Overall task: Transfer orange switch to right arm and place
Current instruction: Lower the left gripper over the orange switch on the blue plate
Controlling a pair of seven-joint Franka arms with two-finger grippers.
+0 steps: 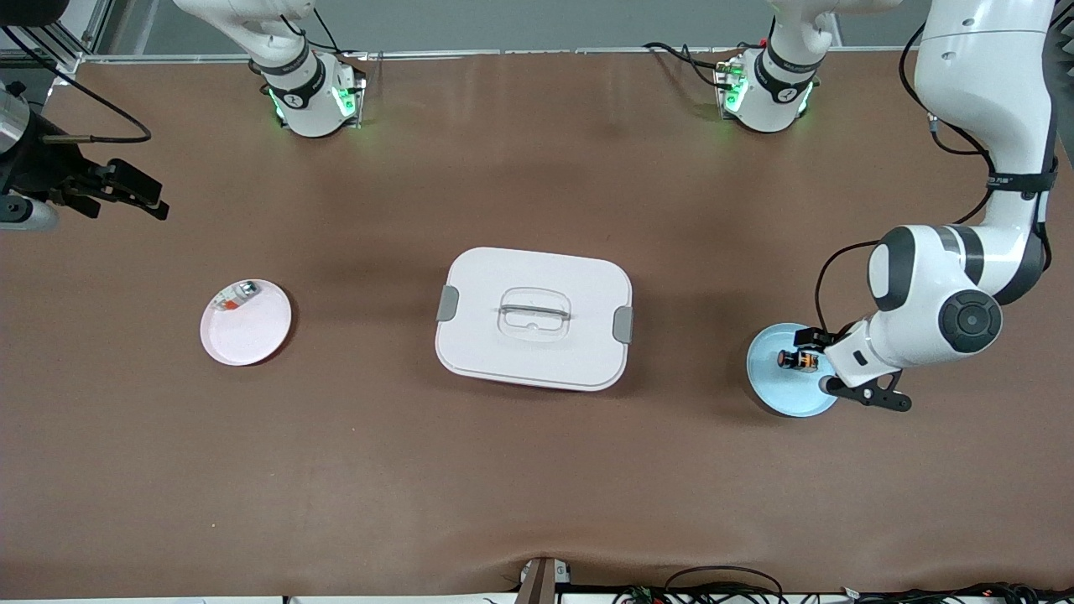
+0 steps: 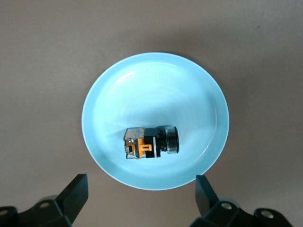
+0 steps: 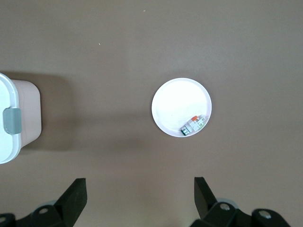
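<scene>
Left gripper (image 1: 826,362) hangs low over the blue plate (image 1: 776,394), fingers spread wide with nothing between them; in the left wrist view both fingertips (image 2: 75,191) frame the plate's rim. Judging by that straddle, it is lined up for a descent and pick, not yet started.

Orange switch (image 2: 151,143) lies on its side in the blue plate, off-centre, toward the rim closest to the gripper's fingers. Black cap at one end, orange block at the other. Lying flat like this, a grasp across the body looks the sensible one.

Blue plate sits toward the left arm's end of the bench, near its front-camera half.

White lidded box (image 1: 534,317) with grey latches sits mid-bench, between the two plates, lid on.

Pink plate (image 1: 252,331) lies toward the right arm's end, carrying a small clear-and-silver piece (image 1: 235,296) at its rim; likely the drop spot.

Right gripper (image 1: 126,193) waits, raised over bare bench at that arm's end, fingers apart, empty, with the pink plate in its wrist view.
</scene>
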